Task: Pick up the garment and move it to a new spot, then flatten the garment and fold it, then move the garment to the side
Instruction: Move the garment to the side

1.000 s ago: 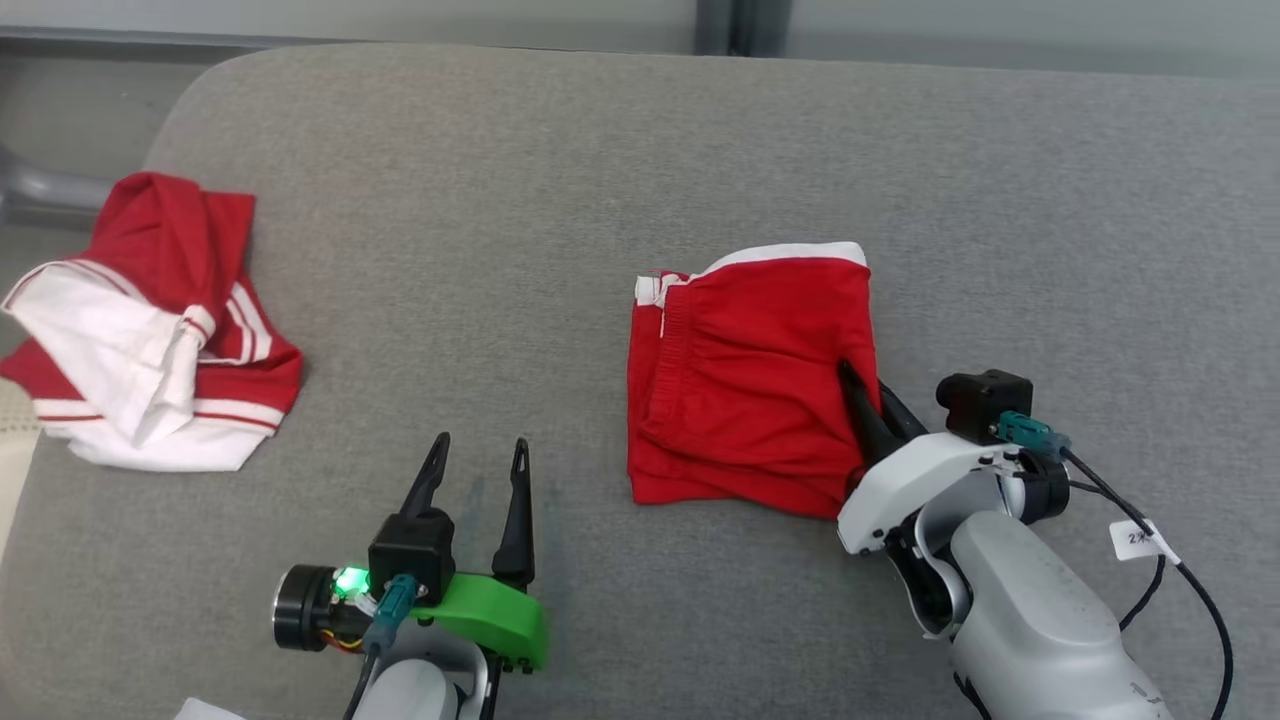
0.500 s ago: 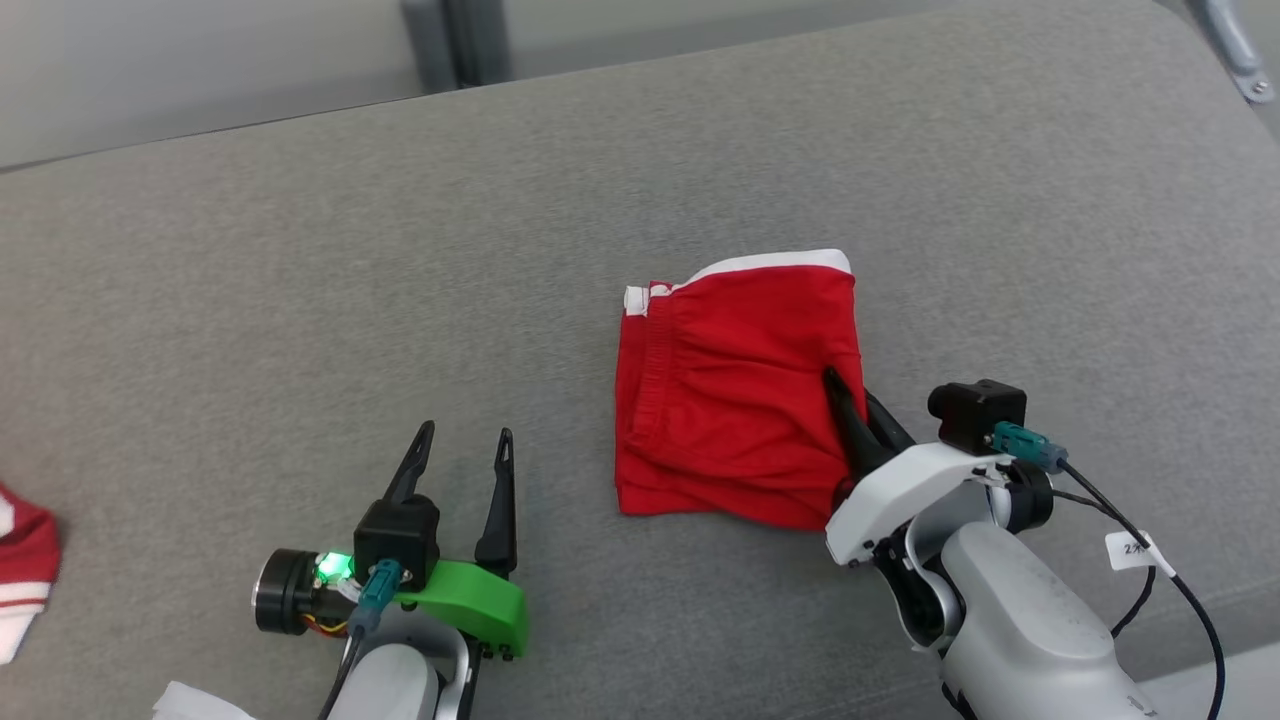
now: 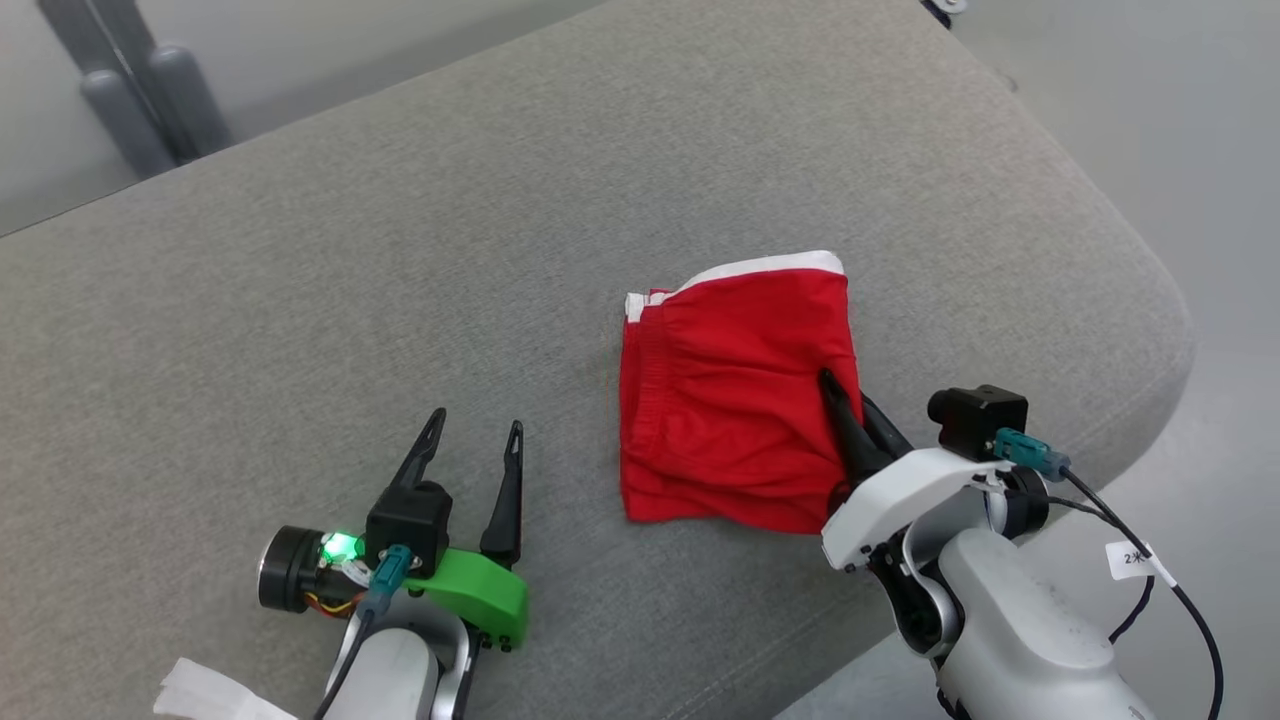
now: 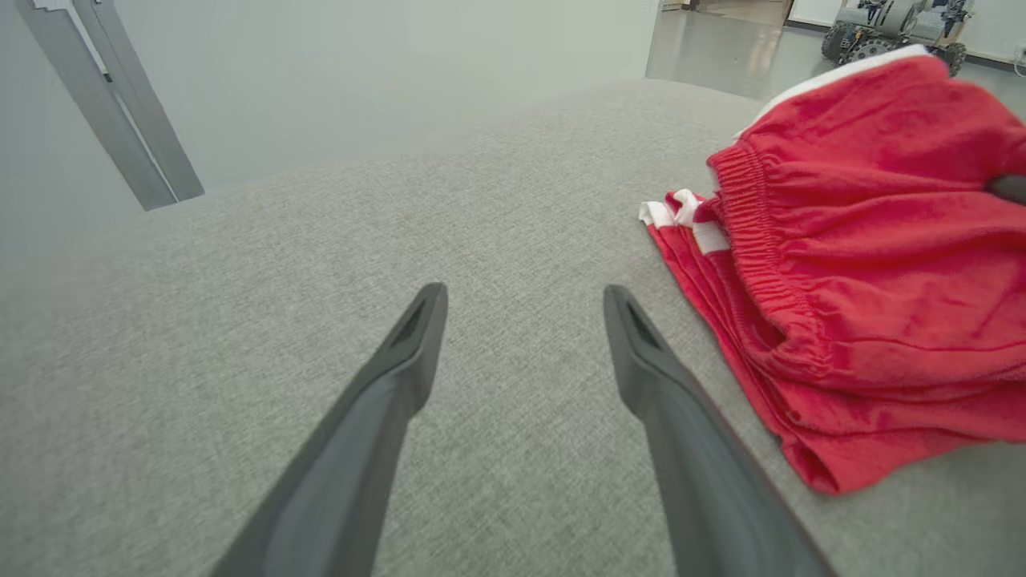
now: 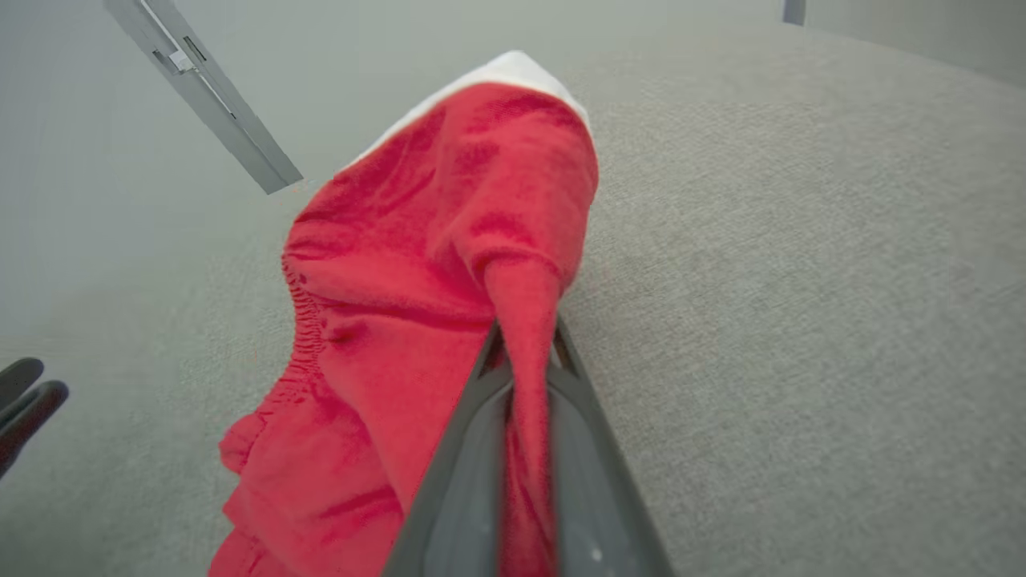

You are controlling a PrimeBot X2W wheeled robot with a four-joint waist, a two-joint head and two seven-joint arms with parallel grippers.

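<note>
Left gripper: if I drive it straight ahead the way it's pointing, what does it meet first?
Likely only the grey cushion: the open left gripper points across bare fabric, with the red garment off to its right, outside that line. Depth is unclear.

One red garment (folded), one grey cushion, two pairs of jaws.

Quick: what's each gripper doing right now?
Left gripper: open, holding nothing.
Right gripper: closed, pinching the edge of the red shorts.
</note>
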